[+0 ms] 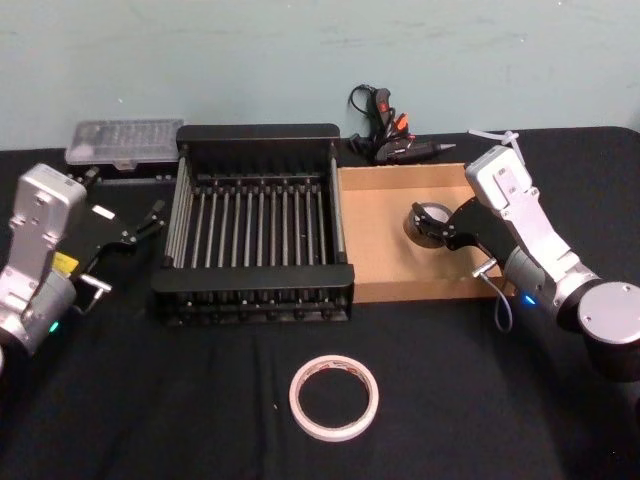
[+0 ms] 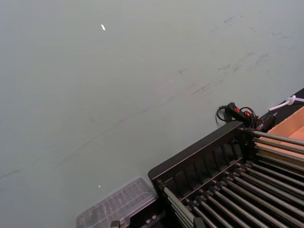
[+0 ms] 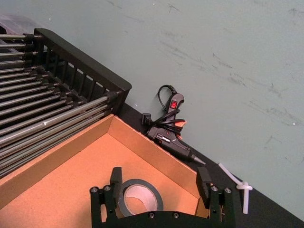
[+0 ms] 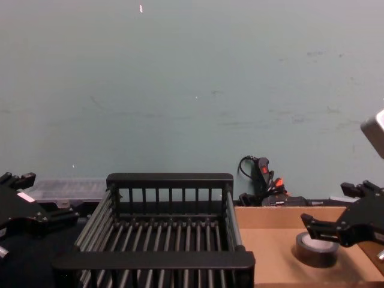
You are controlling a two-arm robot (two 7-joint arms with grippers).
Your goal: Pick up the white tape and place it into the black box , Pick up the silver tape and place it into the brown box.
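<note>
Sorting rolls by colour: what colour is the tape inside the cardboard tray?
Dark grey with a pale centre; the silver tape shows best in the right wrist view.

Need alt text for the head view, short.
The right gripper, open, hovers above the silver tape lying in the brown box. Beside it the black box holds nothing, and the white tape lies on the table in front. The left gripper is open at the far left.
</note>
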